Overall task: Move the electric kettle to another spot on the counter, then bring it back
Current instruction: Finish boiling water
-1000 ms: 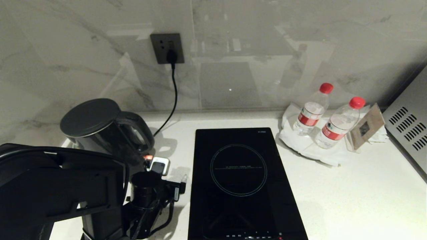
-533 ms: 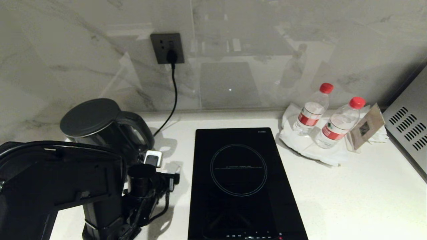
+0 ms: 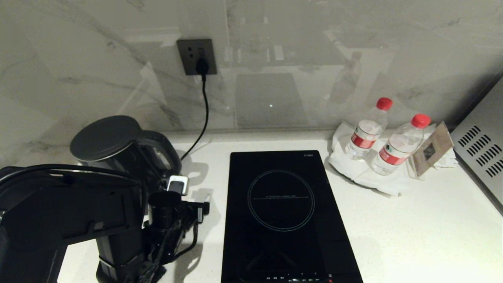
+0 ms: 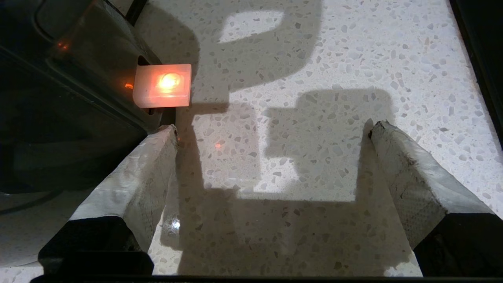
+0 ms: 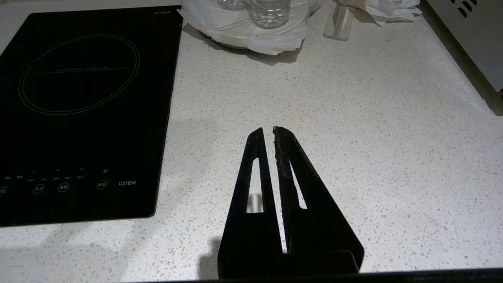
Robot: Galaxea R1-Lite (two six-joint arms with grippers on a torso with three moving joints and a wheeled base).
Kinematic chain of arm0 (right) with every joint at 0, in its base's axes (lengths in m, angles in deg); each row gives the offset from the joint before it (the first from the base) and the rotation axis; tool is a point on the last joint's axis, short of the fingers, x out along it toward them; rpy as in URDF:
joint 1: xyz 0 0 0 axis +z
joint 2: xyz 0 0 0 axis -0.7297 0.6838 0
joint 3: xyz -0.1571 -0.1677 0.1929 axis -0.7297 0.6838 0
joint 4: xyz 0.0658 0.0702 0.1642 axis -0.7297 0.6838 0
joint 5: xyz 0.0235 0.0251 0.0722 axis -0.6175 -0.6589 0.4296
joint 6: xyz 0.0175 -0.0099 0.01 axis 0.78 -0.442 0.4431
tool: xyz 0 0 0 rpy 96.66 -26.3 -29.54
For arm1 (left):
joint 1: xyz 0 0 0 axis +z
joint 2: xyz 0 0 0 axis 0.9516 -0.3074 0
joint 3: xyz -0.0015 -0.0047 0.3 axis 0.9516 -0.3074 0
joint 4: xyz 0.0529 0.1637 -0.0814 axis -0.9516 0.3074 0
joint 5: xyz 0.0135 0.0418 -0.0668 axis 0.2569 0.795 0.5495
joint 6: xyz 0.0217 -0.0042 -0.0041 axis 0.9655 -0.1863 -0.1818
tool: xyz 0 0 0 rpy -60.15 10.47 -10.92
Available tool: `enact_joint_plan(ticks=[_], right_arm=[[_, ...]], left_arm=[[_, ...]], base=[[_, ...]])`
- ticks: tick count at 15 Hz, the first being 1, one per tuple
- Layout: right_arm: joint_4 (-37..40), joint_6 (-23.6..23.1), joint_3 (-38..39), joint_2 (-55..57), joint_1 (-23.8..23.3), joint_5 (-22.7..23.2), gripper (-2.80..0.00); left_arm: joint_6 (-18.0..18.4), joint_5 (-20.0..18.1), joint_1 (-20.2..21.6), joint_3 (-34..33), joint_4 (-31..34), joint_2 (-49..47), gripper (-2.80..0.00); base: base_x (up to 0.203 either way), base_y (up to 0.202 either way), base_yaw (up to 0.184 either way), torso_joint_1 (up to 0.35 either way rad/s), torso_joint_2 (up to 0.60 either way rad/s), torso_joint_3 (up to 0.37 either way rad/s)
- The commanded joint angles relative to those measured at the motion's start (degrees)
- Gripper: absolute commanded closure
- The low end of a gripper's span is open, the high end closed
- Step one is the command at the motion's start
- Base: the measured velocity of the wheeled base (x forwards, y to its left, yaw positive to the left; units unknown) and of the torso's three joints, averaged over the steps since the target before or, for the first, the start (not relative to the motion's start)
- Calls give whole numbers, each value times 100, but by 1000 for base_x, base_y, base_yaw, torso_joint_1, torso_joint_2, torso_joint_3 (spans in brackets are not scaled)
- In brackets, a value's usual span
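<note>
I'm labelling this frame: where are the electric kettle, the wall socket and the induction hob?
electric kettle (image 3: 104, 137), head view, on its flat round lid.
wall socket (image 3: 196, 56), head view, on the dark faceplate.
induction hob (image 3: 281, 200), head view, inside the cooking ring.

Grey marble-look wall (image 3: 78, 59) behind, glossy, with pale reflections. Dark socket (image 3: 196, 56) on wall, black plug and cord hanging down. Black induction hob (image 3: 281, 212) set in middle. Far right, metal appliance with vent slots (image 3: 481, 147), maybe microwave. Light dim, hard shadows.
</note>
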Motion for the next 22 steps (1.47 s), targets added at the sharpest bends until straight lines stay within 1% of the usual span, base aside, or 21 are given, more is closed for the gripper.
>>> enact_joint_plan(ticks=[1, 5, 9, 22], right_arm=[[-1, -4, 0, 0, 0, -2, 0], [-1, -4, 0, 0, 0, -2, 0], [-1, -4, 0, 0, 0, -2, 0], [-1, -4, 0, 0, 0, -2, 0]], left_arm=[[-1, 15, -43, -38, -59, 54, -280], [-16, -18, -170, -225, -59, 137, -280], [-18, -20, -263, -242, -59, 161, -280], [-1, 24, -254, 96, -59, 18, -280]], base=[[0, 0, 0, 0, 0, 0], [0, 0, 0, 0, 0, 0], [0, 0, 0, 0, 0, 0], [0, 0, 0, 0, 0, 0]])
